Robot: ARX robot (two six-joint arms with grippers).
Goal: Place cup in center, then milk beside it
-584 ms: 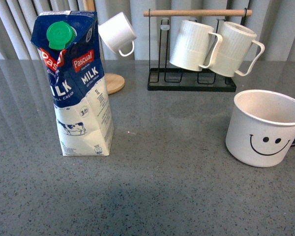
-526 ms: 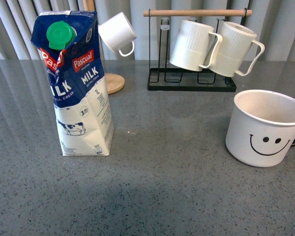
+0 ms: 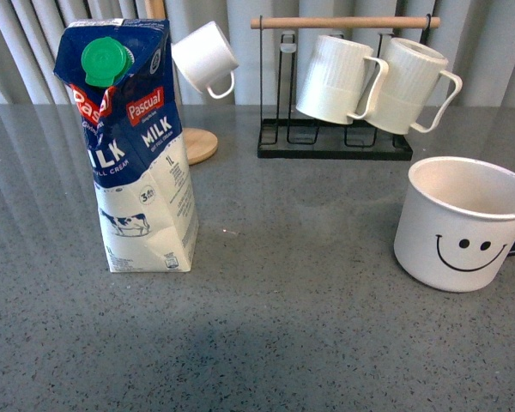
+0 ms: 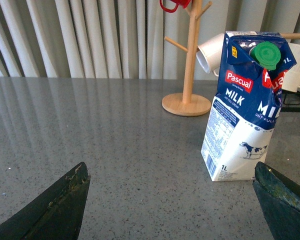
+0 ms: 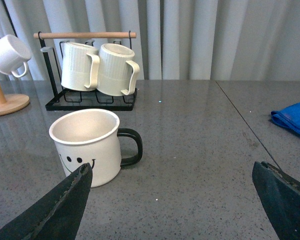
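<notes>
The cup, a wide white mug with a black smiley face and black handle, stands upright at the right of the grey table; it also shows in the right wrist view. The milk, a tall blue-and-white Pascual carton with a green cap, stands at the left; it also shows in the left wrist view. Neither arm shows in the front view. My left gripper is open and empty, short of the carton. My right gripper is open and empty, short of the cup, which sits off to one side of its jaws.
A black rack with a wooden bar holds two ribbed white mugs at the back. A wooden mug tree carries a small white cup behind the carton. A blue cloth lies beyond the table seam.
</notes>
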